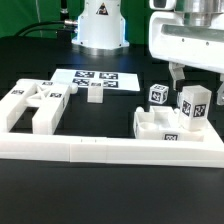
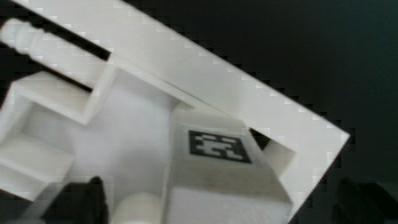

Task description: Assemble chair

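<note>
The chair is in loose white tagged parts. At the exterior view's right, an upright bar [image 1: 193, 108] stands on a low slab piece [image 1: 160, 126], with a small cube [image 1: 157, 95] just behind. My gripper [image 1: 194, 82] hangs right over the bar's top, its jaws spread wide with one dark finger [image 1: 175, 75] clear of the bar, holding nothing. In the wrist view the bar's tagged face [image 2: 219, 143] is near the middle of the picture, with a dark fingertip [image 2: 79, 205] off to its side. More parts [image 1: 35, 106] lie at the exterior view's left.
A long white L-shaped border rail [image 1: 110, 152] runs along the front. The marker board [image 1: 95, 77] lies at the back in front of the robot's base [image 1: 100, 25], with a small white block [image 1: 93, 93] by it.
</note>
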You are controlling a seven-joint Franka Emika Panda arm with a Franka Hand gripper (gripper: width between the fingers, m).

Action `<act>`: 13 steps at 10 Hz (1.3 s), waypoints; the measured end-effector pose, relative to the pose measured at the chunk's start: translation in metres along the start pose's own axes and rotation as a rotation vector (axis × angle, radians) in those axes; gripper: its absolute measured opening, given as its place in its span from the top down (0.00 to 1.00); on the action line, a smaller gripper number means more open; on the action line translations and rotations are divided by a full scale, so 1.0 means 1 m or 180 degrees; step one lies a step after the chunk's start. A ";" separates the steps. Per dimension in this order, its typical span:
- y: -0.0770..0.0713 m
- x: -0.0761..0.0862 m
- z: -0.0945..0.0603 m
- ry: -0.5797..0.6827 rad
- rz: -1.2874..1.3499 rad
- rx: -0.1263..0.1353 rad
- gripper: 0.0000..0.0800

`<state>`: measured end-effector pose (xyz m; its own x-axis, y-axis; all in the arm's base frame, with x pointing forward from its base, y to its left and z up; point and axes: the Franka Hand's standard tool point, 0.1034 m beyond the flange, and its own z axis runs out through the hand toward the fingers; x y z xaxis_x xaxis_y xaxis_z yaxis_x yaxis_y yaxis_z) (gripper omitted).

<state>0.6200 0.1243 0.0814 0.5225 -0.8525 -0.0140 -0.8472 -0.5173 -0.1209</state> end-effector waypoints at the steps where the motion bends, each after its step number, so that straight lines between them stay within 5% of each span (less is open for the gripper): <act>1: 0.000 0.000 0.000 0.0000 -0.0213 0.0000 0.19; 5: -0.001 0.001 -0.003 -0.0012 -0.1502 -0.0072 0.19; 13: 0.000 0.004 -0.003 -0.0016 -0.3412 -0.0084 0.19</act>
<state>0.6218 0.1211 0.0842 0.9954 0.0476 0.0827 0.0520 -0.9973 -0.0510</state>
